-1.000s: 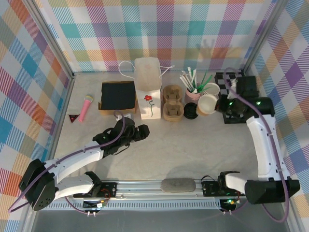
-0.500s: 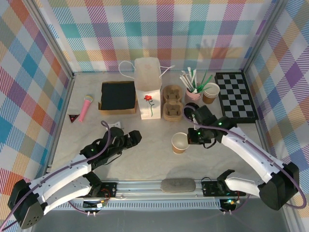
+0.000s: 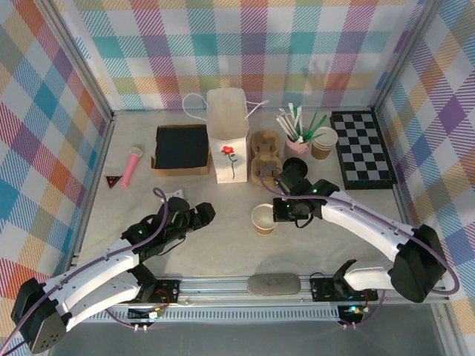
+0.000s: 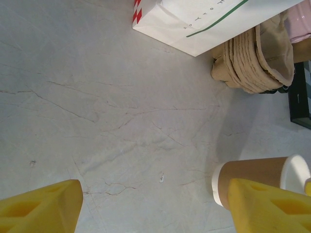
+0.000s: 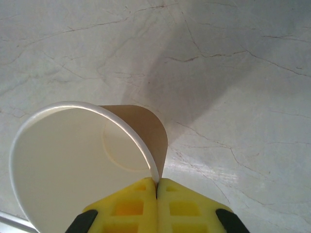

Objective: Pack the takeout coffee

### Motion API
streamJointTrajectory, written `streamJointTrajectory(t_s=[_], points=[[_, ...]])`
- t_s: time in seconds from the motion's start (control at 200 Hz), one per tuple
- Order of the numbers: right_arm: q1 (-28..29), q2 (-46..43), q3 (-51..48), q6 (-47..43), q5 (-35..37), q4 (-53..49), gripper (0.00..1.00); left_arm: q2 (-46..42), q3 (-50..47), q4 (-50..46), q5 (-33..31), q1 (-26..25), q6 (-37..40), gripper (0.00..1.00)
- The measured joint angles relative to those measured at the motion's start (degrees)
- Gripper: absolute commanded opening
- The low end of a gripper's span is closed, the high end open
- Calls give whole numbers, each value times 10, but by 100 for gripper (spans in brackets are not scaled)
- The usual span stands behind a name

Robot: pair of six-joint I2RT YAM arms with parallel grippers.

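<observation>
Pinches the brown paper cup (image 3: 263,219), white mouth up, by its rim with the right gripper (image 3: 275,214) clamped on the wall just below the middle of the overhead frame, and holds the left gripper (image 3: 205,213) spread, grasping nothing, to its left over the table (image 3: 223,248).

Pastel plaid walls (image 3: 297,52) on 3 sides: left, far, right. Pale grey marbled tabletop (image 3: 230,248). Aluminium rail (image 3: 223,311) along near edge.

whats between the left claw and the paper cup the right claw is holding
Nothing: in the top view the stretch from the left claw to the paper cup, pinched at its rim by the right claw, is bare table.
</observation>
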Motion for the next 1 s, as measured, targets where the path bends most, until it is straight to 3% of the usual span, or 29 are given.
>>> streamJointTrajectory(t_s=[0.255,0.615,0.855,0.995], points=[[4,20,0,2,9,5,4,0,0,0,-5,0,0,78],[4,23,21,2,30,-7,29,5,0,-1,-7,0,3,78],[2,17,52,0,53,-35,34,24,16,-9,-10,0,17,78],[-40,3,69,-5,55,-50,33,29,33,-10,-11,0,27,78]])
